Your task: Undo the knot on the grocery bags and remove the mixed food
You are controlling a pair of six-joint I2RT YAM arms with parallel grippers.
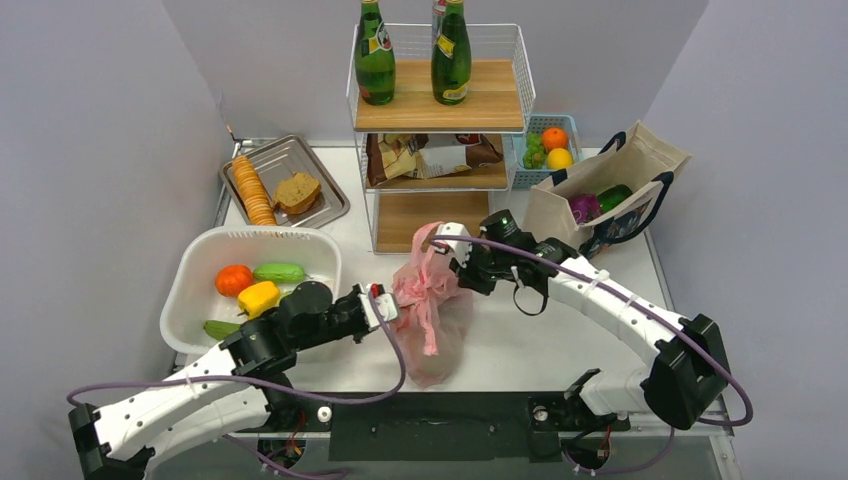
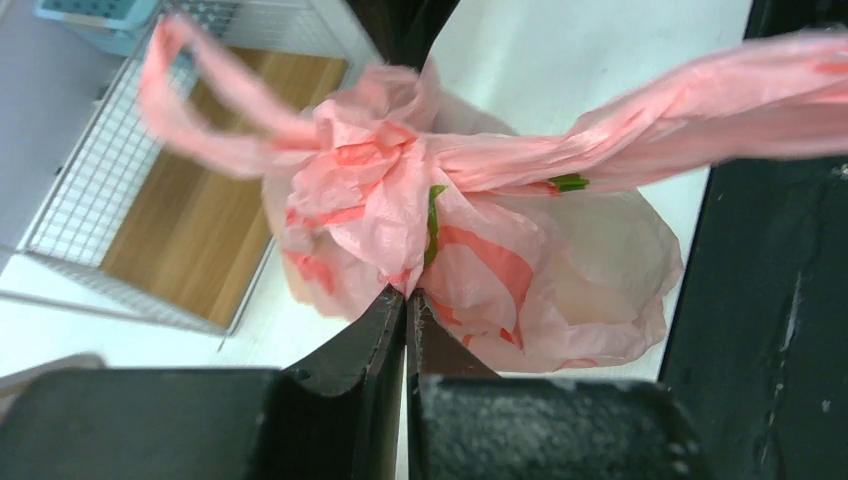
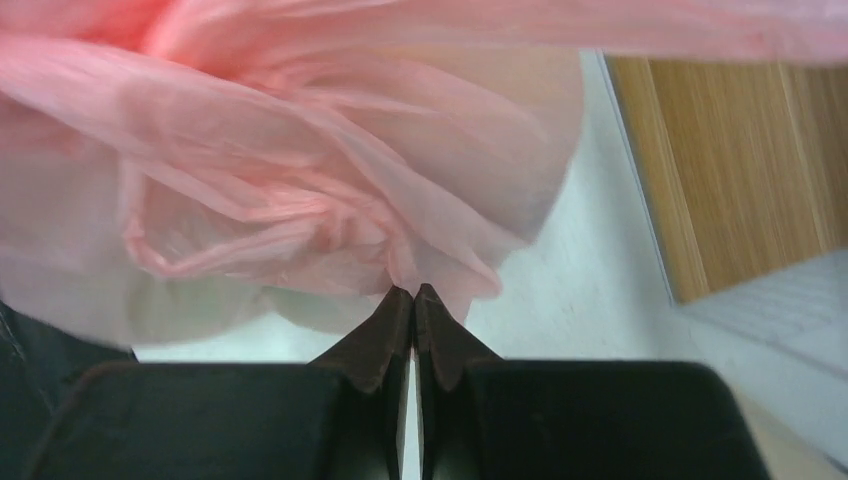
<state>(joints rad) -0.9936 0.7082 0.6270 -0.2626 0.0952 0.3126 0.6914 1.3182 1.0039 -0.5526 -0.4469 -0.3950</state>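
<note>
On the left, the left gripper (image 1: 392, 305) has its fingers squeezed together on a bit of the pink bag (image 1: 440, 340). The bag sits on the white table (image 1: 520, 340), in front of the wire shelf (image 1: 405, 215). Its knot (image 1: 430, 285) is tied tight on top. Something green (image 2: 434, 205) shows through the plastic. On the right, the right gripper (image 1: 447, 253) pinches the bag's thin plastic too, fingers tight together.

I see the grocery bag (image 1: 435, 320) on the table (image 1: 530, 340) in front of the shelf rack (image 1: 410, 98), which carries 2 bottles (image 1: 375, 60) on top, with the tub (image 1: 200, 258) left of the bag, the tray (image 1: 300, 158) behind the tub and the tote (image 1: 625, 160) right of the rack.
</note>
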